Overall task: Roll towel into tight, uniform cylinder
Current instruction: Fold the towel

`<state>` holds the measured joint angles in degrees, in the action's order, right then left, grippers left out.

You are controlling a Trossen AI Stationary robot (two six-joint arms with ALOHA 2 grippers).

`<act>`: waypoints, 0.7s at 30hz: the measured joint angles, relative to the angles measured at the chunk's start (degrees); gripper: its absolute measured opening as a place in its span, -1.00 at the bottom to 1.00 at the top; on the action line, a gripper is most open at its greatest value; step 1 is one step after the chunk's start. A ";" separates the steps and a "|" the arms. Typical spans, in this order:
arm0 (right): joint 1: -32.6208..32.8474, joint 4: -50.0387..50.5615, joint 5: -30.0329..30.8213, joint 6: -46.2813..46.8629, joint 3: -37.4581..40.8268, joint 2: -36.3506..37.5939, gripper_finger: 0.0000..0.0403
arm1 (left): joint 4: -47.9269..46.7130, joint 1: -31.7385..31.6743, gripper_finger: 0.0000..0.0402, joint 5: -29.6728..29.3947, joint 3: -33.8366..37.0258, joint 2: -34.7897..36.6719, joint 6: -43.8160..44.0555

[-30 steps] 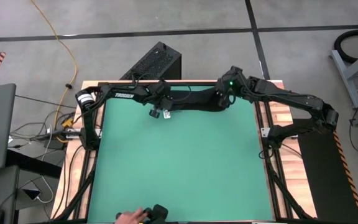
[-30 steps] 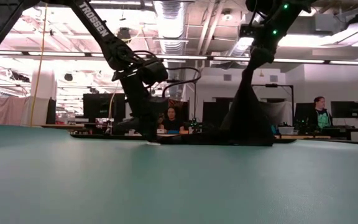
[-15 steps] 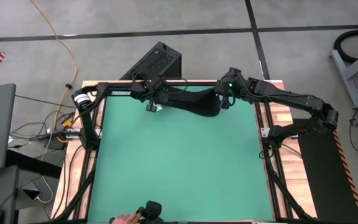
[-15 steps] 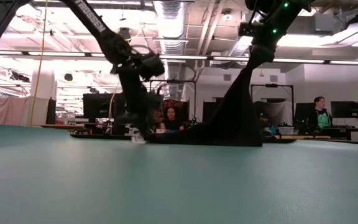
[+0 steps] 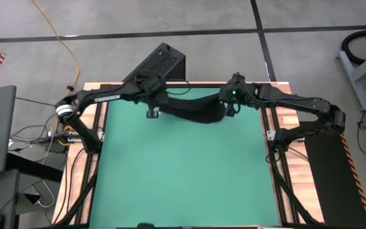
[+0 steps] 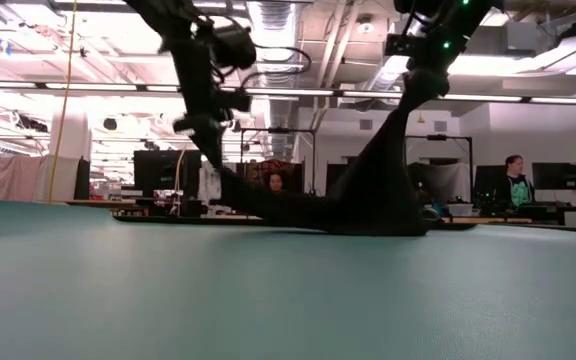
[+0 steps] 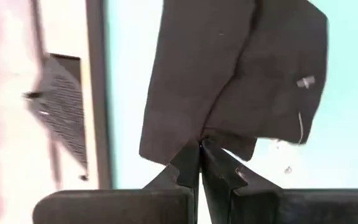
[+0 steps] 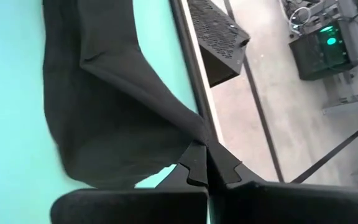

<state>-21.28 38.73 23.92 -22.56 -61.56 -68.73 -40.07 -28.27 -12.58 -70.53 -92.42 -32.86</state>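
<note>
The black towel (image 5: 192, 109) is strung between my two grippers near the far edge of the green mat (image 5: 183, 172). My left gripper (image 5: 152, 109) is shut on its left end, and my right gripper (image 5: 230, 105) is shut on its right end, higher up. In the low view the towel (image 6: 368, 195) hangs from both grippers and its sagging lower part (image 6: 368, 228) rests on the mat. A small white tag (image 7: 304, 82) shows on the cloth in the left wrist view. My left gripper pinches a gathered corner of the towel's left end (image 7: 199, 135) between its two fingertips, slanting down from the far left. That end is lifted clear; the cloth runs down from it to the mat. My right gripper pinches the towel's right end at a bunched edge (image 8: 194, 134) between its two fingertips, slanting down from the far right. The cloth hangs below it in folds, its lower part on the mat.
A black ribbed box (image 5: 161, 63) stands just beyond the far edge. The wooden frame (image 5: 278, 121) borders the mat on the sides. The mat toward the near edge (image 5: 183, 191) holds nothing. People sit in the room behind (image 6: 513, 175).
My left gripper has taken hold of the towel's left end, then risen and gone toward the far left corner, rolling as it went. That end has come up off the mat; the right end stays held high. A hand at the near edge has left the view.
</note>
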 joint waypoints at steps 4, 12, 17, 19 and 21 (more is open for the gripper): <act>2.43 3.58 -0.02 3.20 0.00 0.00 -0.98 | -5.08 4.01 -1.00 3.84 1.71 2.93 7.38; 9.46 11.23 -1.77 11.75 0.00 0.00 -0.98 | -6.84 16.31 -1.00 10.64 6.73 4.37 20.08; 14.82 13.04 -1.95 15.54 0.00 0.00 -0.98 | -1.53 22.20 -1.00 10.82 13.11 4.13 26.37; 16.63 12.98 -1.95 15.69 0.00 0.00 -0.98 | 1.03 23.27 -1.00 10.78 15.43 4.13 28.54; 17.94 12.72 -1.93 15.69 0.00 0.00 -0.98 | 2.28 23.80 -1.00 10.69 17.13 4.13 30.54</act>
<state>-3.34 51.45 21.99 -6.87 -61.56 -68.73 -37.79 -4.47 -1.89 -53.40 -88.29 -2.32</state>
